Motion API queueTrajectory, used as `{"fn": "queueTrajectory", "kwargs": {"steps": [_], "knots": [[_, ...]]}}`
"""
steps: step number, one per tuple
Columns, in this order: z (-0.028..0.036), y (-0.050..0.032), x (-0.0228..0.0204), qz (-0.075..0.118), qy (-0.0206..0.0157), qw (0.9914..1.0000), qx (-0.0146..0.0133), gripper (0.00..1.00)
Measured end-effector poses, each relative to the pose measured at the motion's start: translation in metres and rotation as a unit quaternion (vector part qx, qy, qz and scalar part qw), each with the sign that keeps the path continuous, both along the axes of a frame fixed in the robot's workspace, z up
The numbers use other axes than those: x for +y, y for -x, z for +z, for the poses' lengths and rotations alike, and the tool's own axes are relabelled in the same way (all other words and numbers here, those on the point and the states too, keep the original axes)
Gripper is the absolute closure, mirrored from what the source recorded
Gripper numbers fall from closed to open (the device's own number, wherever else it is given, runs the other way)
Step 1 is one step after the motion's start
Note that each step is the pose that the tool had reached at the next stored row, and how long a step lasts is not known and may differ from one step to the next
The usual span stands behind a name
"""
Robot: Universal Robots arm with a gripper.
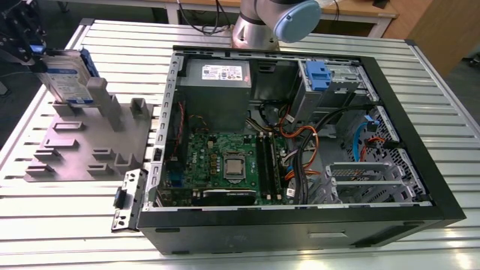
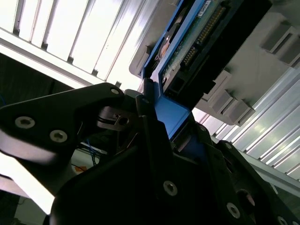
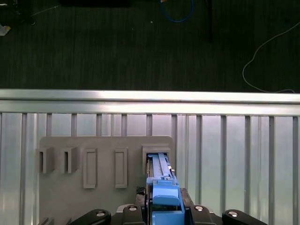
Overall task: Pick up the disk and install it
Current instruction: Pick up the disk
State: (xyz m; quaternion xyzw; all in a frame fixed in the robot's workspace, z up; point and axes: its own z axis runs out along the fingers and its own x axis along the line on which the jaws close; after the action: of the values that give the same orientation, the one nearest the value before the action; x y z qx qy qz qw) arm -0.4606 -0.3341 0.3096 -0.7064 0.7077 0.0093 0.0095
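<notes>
Step in hand: the pick, at the grasp stage. Install not begun.

Tool: the gripper (image 1: 39, 58) is clenched on the disk (image 1: 69, 79). In the second wrist view you see its dark fingers (image 2: 151, 126) pressed against either side of the blue rail (image 2: 174, 115) at the disk's upper end.

Disk location: it stands on edge, upright, in the grey plate (image 1: 75, 152). In the exterior view that plate lies at 9 o'clock from the open computer case (image 1: 300, 230), and the disk is at the plate's 11 o'clock corner. Its lower edge sits between upright pegs (image 1: 101, 98). You cannot tell whether it bears on the plate or is raised a little within the slot.

Target, by judgement: the empty metal drive bay, at 4 o'clock inside the case, well apart from the disk.

What the move out of the fixture calls for, by judgement:
- Keep your pull straight along the slot, because the pegs stand close on both faces and a tilt could bind the rails.
- Hold your grip firm. The grasp is at one end, so most of the drive hangs below the fingers.
- Clear the peg tops fully before any travel toward 3 o'clock.
- Watch the case wall and the orange and black cables (image 1: 300, 140) beside the bay.
</notes>
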Motion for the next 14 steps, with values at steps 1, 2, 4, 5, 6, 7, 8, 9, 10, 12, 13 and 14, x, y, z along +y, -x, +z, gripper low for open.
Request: {"fn": "queueTrajectory", "kwargs": {"steps": [1,2,4,5,6,7,8,9,10,12,13,14], "knots": [[0.0003,0.0000,0.0000,0.000,0.0000,1.00000,0.0000,0.64],[0.0005,0.0000,0.0000,0.000,0.0000,1.00000,-0.0001,0.64],[0.0011,0.0000,0.0000,0.000,0.0000,1.00000,0.0000,0.64],[0.0014,0.0000,0.0000,0.000,0.0000,1.00000,0.0000,0.64],[0.0016,0.0000,0.0000,0.000,0.0000,1.00000,0.0000,0.64],[0.0019,0.0000,0.0000,0.000,0.0000,1.00000,0.0000,0.64],[0.0021,0.0000,0.0000,0.000,0.0000,1.00000,0.0000,0.64],[0.0023,0.0000,0.0000,0.000,0.0000,1.00000,0.0000,0.64],[0.0025,0.0000,0.0000,0.000,0.0000,1.00000,0.0000,0.64],[0.0032,0.0000,0.0000,0.000,0.0000,1.00000,0.0000,0.64],[0.0032,0.0000,0.0000,0.000,0.0000,1.00000,0.0000,0.64],[0.0032,0.0000,0.0000,0.000,0.0000,1.00000,0.0000,0.64]]}}
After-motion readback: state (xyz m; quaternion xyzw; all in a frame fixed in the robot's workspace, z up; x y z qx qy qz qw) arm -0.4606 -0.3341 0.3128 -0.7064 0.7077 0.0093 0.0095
